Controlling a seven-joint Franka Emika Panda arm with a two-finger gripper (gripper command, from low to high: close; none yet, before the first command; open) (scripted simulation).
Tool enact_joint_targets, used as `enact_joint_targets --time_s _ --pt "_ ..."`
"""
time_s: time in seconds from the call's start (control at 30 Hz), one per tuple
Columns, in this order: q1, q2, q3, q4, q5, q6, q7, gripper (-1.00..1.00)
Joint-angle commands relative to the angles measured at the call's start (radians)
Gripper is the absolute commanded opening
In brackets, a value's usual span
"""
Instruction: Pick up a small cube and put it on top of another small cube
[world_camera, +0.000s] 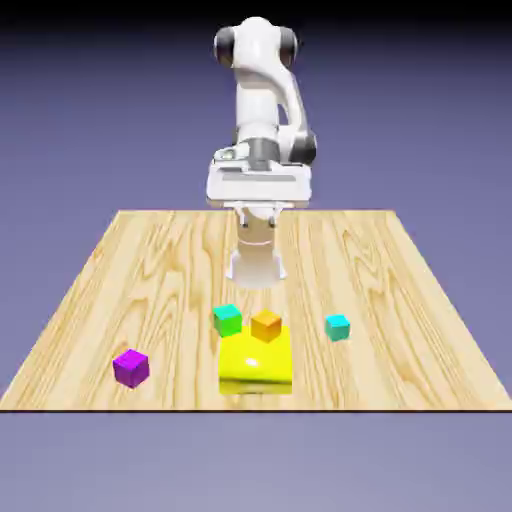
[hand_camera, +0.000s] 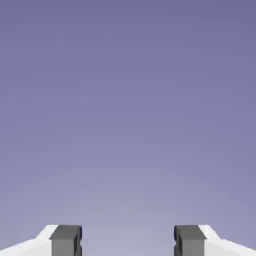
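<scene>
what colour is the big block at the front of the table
Yellow; the big block shows best in the exterior view.

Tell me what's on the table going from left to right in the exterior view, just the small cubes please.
Small purple cube → small green cube → small orange cube, which sits at the far edge of the big yellow block → small teal cube.

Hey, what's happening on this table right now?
Nothing is being handled yet. The white arm's gripper is open and empty; the hand view shows only backdrop. The teal cube sits untouched toward the exterior view's right, the purple cube toward its left. Between them stand a green cube, an orange cube and a yellow block.
</scene>
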Motion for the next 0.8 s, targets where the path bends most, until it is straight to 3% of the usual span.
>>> enact_joint_targets --time_s 0.0,0.6,0.77 --pt "0.018 0.036 0.01 0.012 0.005 -0.033 0.012 0.0" --pt "0.335 0.688 0.185 0.226 0.089 -0.626 0.223 0.0" --pt "0.35 0.798 0.174 0.212 0.076 -0.505 0.232 0.0"
